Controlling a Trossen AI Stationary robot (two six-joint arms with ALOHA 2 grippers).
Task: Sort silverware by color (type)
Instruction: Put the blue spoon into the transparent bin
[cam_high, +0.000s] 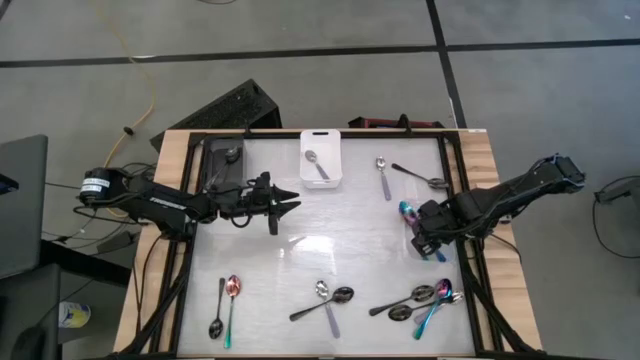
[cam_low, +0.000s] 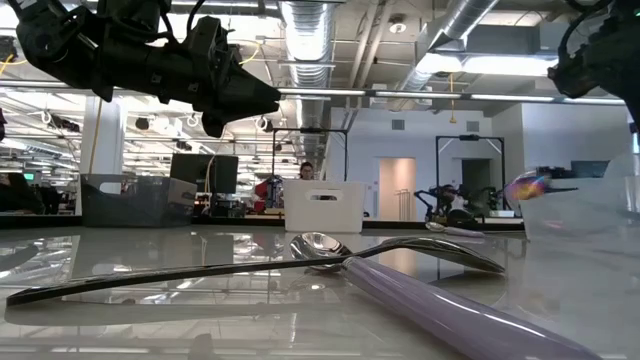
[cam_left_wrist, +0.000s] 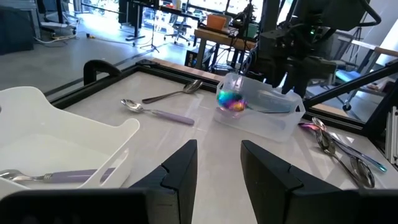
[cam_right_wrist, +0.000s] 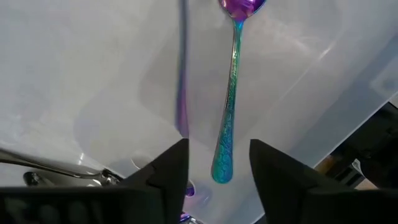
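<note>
Over the clear bin (cam_high: 420, 228) at the table's right edge, the right gripper (cam_high: 428, 240) is held with its fingers spread and nothing between them; in the right wrist view a rainbow spoon (cam_right_wrist: 230, 93) is seen lying free on the bin's floor just ahead of the fingertips, its long axis running straight away from them, teal handle end nearest and purple bowl farthest. That spoon can be judged as already delivered, so the coming move is likely to turn on the unsorted spoons. Nearest to the right gripper is the cluster of spoons (cam_high: 420, 300) at the near right corner, where black, silver and rainbow pieces are heaped across one another, their handles mostly slanted toward the table's middle; it lies toward the front edge from the gripper, close by, and is far more easily reached by the right arm than by the left. A silver spoon (cam_high: 384, 176) and a black spoon (cam_high: 420, 176) lie beyond the bin, toward the far edge. The left gripper (cam_high: 285, 204) is hovering above the table left of centre, fingers parted and empty, beside the white bin (cam_high: 322, 140), in which one silver spoon is held. A crossed pair of spoons (cam_high: 328, 296) at front centre lies between the two arms.
</note>
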